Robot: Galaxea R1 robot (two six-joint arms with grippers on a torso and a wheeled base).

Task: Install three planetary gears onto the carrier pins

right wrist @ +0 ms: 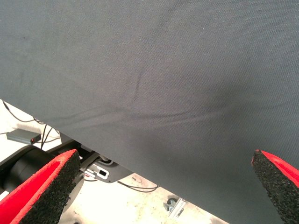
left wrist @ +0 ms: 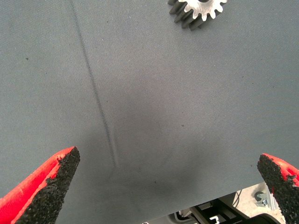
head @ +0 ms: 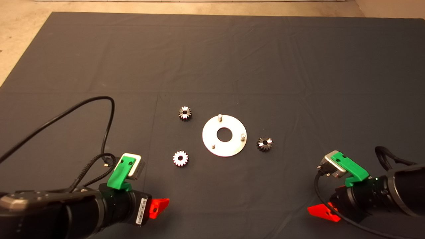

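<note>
At frame edge, one planetary gear (left wrist: 198, 11) is cropped.

Open mat (head: 212, 59) rings the disc (head: 212, 127); three gears (head: 185, 113) lie beside it.

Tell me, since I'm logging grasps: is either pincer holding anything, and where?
Nothing is held. Left pincer and right pincer are both open; all gears lie on the mat.
</note>
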